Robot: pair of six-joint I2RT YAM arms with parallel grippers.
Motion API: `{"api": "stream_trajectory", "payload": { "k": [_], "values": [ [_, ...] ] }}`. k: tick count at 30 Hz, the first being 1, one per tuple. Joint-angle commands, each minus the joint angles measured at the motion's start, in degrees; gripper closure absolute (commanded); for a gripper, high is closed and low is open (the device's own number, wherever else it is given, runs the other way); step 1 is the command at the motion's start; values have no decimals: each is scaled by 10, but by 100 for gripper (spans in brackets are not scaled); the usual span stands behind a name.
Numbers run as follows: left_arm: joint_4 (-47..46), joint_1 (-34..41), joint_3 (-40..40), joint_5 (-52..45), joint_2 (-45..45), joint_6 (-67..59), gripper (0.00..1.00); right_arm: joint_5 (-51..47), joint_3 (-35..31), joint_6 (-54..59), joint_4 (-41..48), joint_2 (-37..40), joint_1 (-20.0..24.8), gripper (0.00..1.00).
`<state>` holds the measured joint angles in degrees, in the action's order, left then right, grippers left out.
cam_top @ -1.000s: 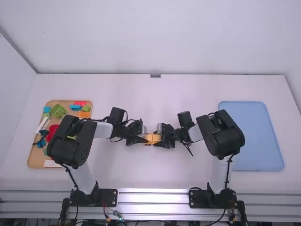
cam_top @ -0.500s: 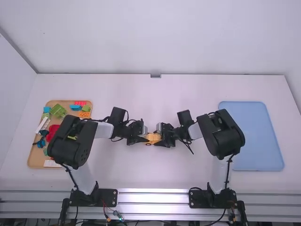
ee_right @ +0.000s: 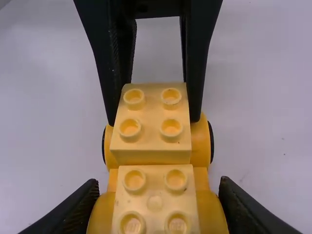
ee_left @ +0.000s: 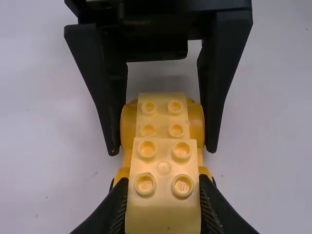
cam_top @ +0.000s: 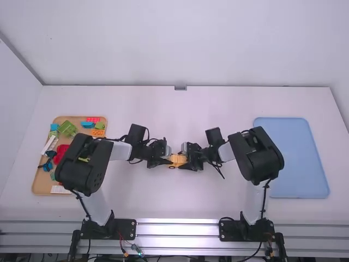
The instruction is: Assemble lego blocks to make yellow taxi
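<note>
The partly built yellow taxi [cam_top: 177, 160] lies between the two arms, near the middle of the worktop [cam_top: 180, 202], its long axis running left to right from one claw to the other. Neither arm is clearly nearer; each has one end. The left claw [ee_right: 153, 122] is pinched on the sides of a pale yellow studded block [ee_right: 151, 124] at the taxi's left end. The right claw [ee_left: 163, 151] is closed around the rounded, wheeled sides of the other end. The coming move probably turns on keeping the block lined up along that axis while it is pressed down. The high view gives the surroundings: a tan tray [cam_top: 41, 188] of coloured pieces on the left, a blue tray [cam_top: 294, 158] on the right. The right wrist view shows the block's step above the lower studs and black tyres [ee_right: 211, 141] beneath; whether it is fully seated, I cannot tell.
</note>
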<state>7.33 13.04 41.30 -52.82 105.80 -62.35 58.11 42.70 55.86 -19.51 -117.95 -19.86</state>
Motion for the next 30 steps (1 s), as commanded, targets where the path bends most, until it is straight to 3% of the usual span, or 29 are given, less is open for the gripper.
{"api": "stream_trajectory", "payload": {
  "k": [1,3,11,14,20,22,24,25,30],
  "values": [
    [-4,9,4,-2,3,0,66,-9,4,-3,5,-8,0,57],
    [-4,7,4,-2,3,0,62,-9,4,-3,5,-8,0,57],
    [-2,9,4,-2,3,0,60,-9,4,-3,5,-8,0,57],
    [6,-1,4,-9,-6,3,44,-12,4,-4,5,-8,0,57],
    [7,-23,4,-41,-51,57,42,-12,4,-5,5,-8,0,57],
    [7,-25,4,-50,-53,60,50,-12,4,-5,5,-8,0,57],
    [3,-20,4,-66,-52,60,92,-12,4,-5,5,-8,0,57],
    [3,-15,4,-72,-49,60,98,-11,4,-5,5,-8,0,57],
    [20,3,4,-33,-18,71,98,-11,4,-5,6,-8,0,57]
  ]
}}
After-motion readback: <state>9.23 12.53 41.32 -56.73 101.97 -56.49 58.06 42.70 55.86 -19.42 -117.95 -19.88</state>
